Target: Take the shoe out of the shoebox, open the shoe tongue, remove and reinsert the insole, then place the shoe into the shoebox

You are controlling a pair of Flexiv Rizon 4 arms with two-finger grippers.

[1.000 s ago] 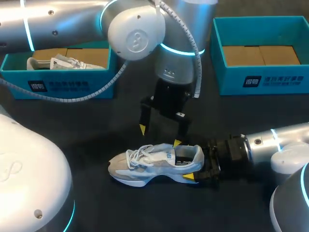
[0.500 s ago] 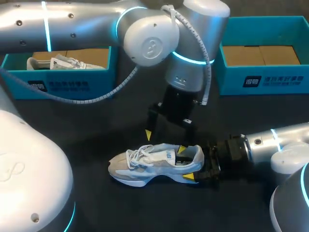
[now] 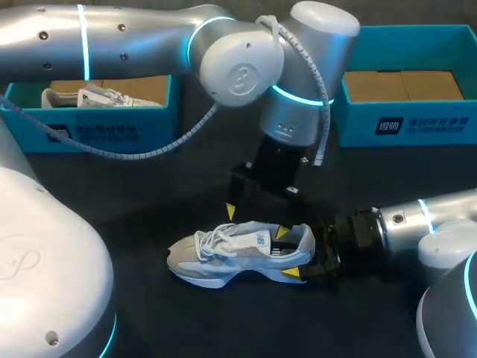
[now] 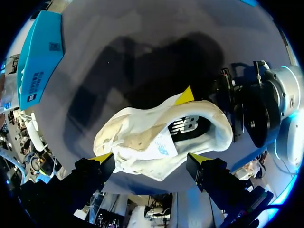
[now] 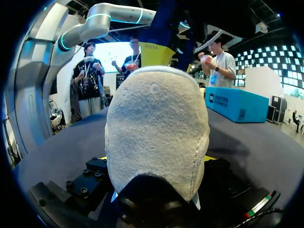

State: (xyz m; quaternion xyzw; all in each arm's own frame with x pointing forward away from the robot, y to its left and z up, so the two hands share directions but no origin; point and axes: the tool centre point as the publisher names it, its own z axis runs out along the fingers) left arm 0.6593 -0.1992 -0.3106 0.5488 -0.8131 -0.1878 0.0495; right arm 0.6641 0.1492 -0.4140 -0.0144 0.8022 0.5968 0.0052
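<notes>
The shoe (image 3: 238, 253) is lying on the tabletop (image 3: 149, 194), already outside the shoebox (image 3: 402, 123). The right hand (image 3: 304, 257) is clamping its heel. The left hand (image 3: 256, 221) is hanging above its tongue, fingers apart. Tongue, insole and boxing are probably remaining.

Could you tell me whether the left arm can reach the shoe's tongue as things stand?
Probably yes: the left claw hangs open above the tongue with nothing between, and the right claw holds the shoe by its heel.
</notes>
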